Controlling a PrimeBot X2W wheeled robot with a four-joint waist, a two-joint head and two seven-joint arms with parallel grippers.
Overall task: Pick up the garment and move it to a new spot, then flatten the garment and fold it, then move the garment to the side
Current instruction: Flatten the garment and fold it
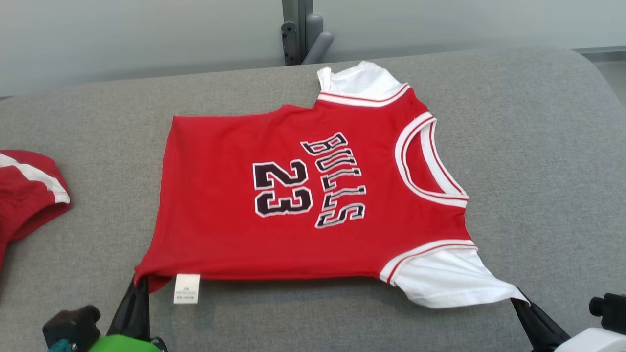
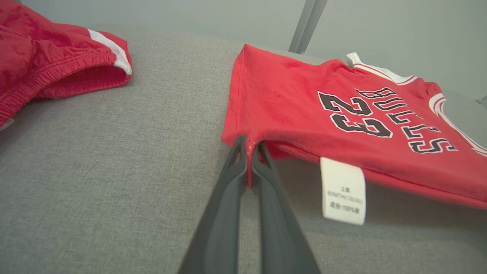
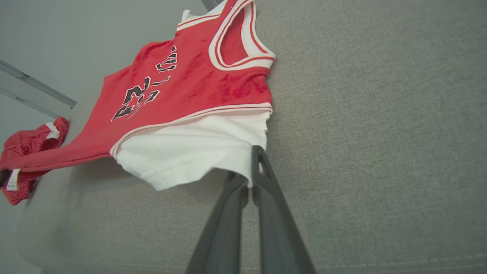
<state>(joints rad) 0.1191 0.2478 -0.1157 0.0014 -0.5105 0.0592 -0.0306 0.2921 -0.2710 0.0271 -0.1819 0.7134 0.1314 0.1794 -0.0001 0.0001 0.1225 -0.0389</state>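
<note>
Pinching the near hem corner of the red jersey [image 1: 293, 195], the left hand [image 2: 249, 146] has its two dark fingers pressed together with only a thin fold of red cloth between them. The right hand [image 3: 247, 167] is closed in the same way on the edge of the jersey's near white sleeve [image 3: 190, 148], its fingers meeting on the white fabric. Between these two grips the near edge of the jersey is stretched taut and raised a little off the grey fabric surface [image 1: 538, 146], with a shadow lying under it, while the far part of the garment rests on that surface. The jersey lies spread face up across the middle of the surface, its hem toward the robot's left and its white-trimmed neckline toward the right, the black "BULLS" and "23" lettering running sideways in the head view. A second white sleeve [image 1: 362, 78] sticks out at the far edge. A white care label [image 2: 343, 190] hangs down from the lifted hem just beside the left hand's fingers. Well apart from the jersey, at the left edge of the surface, lies a bunched pair of red shorts [image 1: 24, 190] with a white stripe. A grey post [image 1: 298, 29] stands behind the surface against the pale wall.
</note>
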